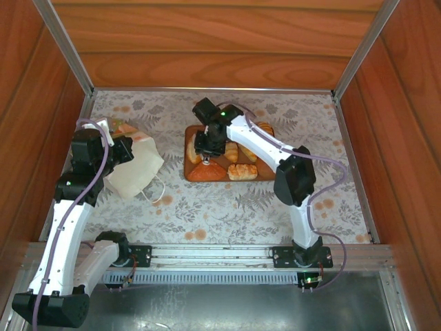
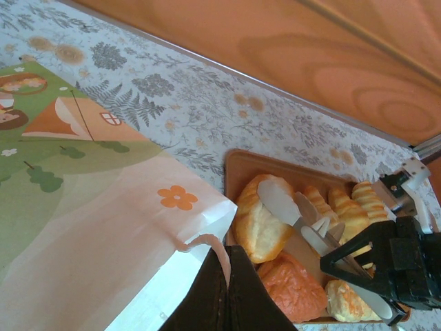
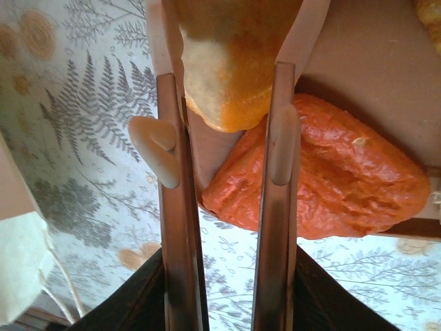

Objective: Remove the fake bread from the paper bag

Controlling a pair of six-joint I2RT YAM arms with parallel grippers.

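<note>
Right wrist | right hand [image 3: 227, 76] straddles a golden fake bread [image 3: 231, 103] over the board [image 3: 365, 62], probably to lay it there; clamped or loose, cannot tell | left hand [image 2: 225, 261] is pressed together on the paper bag [image 2: 103, 227] handle, likely holding it up

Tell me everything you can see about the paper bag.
The paper bag is creased white paper, held up at the left of the table. Its front carries a green scene print with an orange flower. A white cord handle loops out over the table. The left tool is shut on its other cord handle.
</note>
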